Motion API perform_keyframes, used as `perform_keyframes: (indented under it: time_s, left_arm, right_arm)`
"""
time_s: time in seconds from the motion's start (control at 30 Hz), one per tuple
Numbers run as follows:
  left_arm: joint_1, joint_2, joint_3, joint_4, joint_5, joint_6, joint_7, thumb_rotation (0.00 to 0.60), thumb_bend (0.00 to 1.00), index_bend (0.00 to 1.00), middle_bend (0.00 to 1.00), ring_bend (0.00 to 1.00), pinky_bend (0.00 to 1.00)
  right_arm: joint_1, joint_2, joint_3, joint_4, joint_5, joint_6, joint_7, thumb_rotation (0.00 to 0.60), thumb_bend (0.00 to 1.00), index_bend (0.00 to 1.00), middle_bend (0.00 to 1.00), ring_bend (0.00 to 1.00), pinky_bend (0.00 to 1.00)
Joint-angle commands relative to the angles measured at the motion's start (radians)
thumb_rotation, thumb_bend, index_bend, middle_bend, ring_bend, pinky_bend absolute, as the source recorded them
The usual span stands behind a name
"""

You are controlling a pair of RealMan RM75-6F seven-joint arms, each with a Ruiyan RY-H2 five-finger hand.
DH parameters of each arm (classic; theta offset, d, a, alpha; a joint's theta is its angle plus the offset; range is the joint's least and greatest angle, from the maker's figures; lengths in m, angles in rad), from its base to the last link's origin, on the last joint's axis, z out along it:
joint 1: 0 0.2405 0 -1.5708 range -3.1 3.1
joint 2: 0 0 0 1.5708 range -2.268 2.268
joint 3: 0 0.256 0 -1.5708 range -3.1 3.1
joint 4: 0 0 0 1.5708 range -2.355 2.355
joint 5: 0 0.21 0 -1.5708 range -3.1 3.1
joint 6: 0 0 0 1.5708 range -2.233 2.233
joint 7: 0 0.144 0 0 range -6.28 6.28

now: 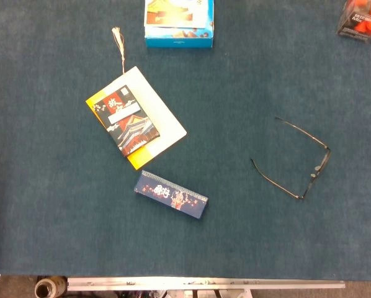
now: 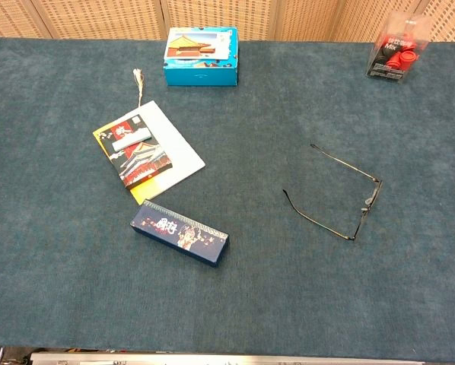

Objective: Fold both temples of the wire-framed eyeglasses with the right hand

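The wire-framed eyeglasses [image 1: 316, 167] lie on the teal table cloth at the right, both thin dark temples spread open and pointing left. One temple [image 1: 300, 130] runs from the upper hinge, the other [image 1: 275, 180] from the lower hinge. In the chest view the same eyeglasses [image 2: 368, 201] lie right of centre, lenses to the right. Neither hand shows in either view.
A dark blue long box [image 1: 170, 194] lies near the middle. A booklet on a white card [image 1: 136, 118] with a tassel sits left of centre. A blue box [image 1: 179, 23] stands at the far edge, and a clear box with red contents [image 1: 361, 22] at the far right corner.
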Motion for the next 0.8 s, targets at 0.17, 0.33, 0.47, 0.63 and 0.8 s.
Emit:
perform_keyframes:
  time_s: [0.17,0.33,0.47,0.63,0.8]
  left_arm:
    - [0.006,-0.001,-0.001,-0.002,-0.004,0.009,0.006,0.6,0.49,0.57,0.51,0.43,0.52]
    - [0.008,-0.002,-0.003,-0.004,-0.002,0.015,0.004,0.6,0.49,0.57,0.51,0.43,0.52]
    - [0.003,-0.002,-0.001,-0.001,0.0,0.005,0.0,0.6,0.49,0.57,0.51,0.43,0.52]
    - [0.002,-0.001,0.003,-0.001,0.011,0.003,-0.009,0.6,0.49,0.57,0.51,0.43,0.52]
    - [0.003,0.002,0.002,-0.004,0.015,0.006,-0.016,0.6,0.49,0.57,0.51,0.43,0.52]
  right_arm:
    - [0.011,0.0,0.0,0.004,0.008,-0.023,0.004,0.6,0.47,0.41,0.36,0.17,0.41]
    - [0.015,-0.004,-0.008,0.005,0.0,-0.033,0.004,0.6,0.47,0.41,0.36,0.17,0.41]
    - [0.015,-0.008,-0.026,0.004,-0.031,-0.028,-0.008,0.6,0.51,0.41,0.36,0.17,0.41]
    - [0.021,-0.005,-0.058,0.002,-0.084,-0.038,-0.014,0.6,0.68,0.41,0.35,0.17,0.4]
    - [0.045,0.013,-0.081,-0.019,-0.096,-0.098,-0.07,0.6,0.86,0.37,0.31,0.17,0.35]
